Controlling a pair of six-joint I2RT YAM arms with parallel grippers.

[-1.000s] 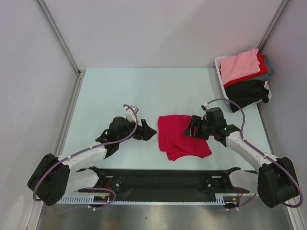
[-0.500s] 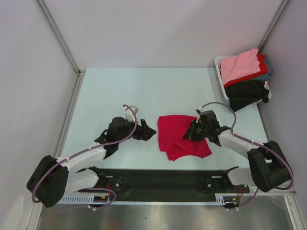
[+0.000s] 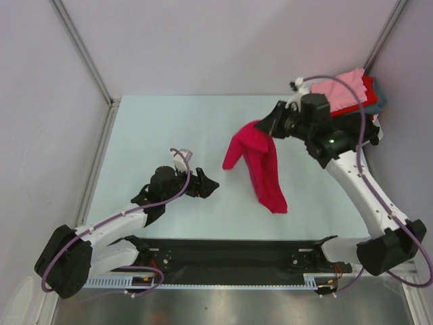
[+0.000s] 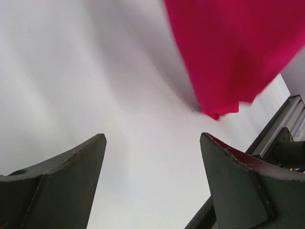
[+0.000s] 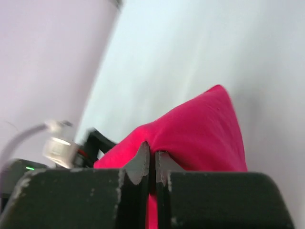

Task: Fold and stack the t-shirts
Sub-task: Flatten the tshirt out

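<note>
Crimson shirt [image 3: 262, 166]: we hold it clamped in the right gripper [image 3: 265, 126], hanging long toward 6 o'clock. Our left gripper [image 3: 210, 184]: jaws wide, empty, shirt at its 3 o'clock.

R claw [image 3: 262, 125] high, clamped; L claw [image 3: 210, 184] low, open.

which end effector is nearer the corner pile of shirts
Right. The right end effector, gripping the crimson shirt, is beside the pile; the left end effector is well away, near the centre.
</note>
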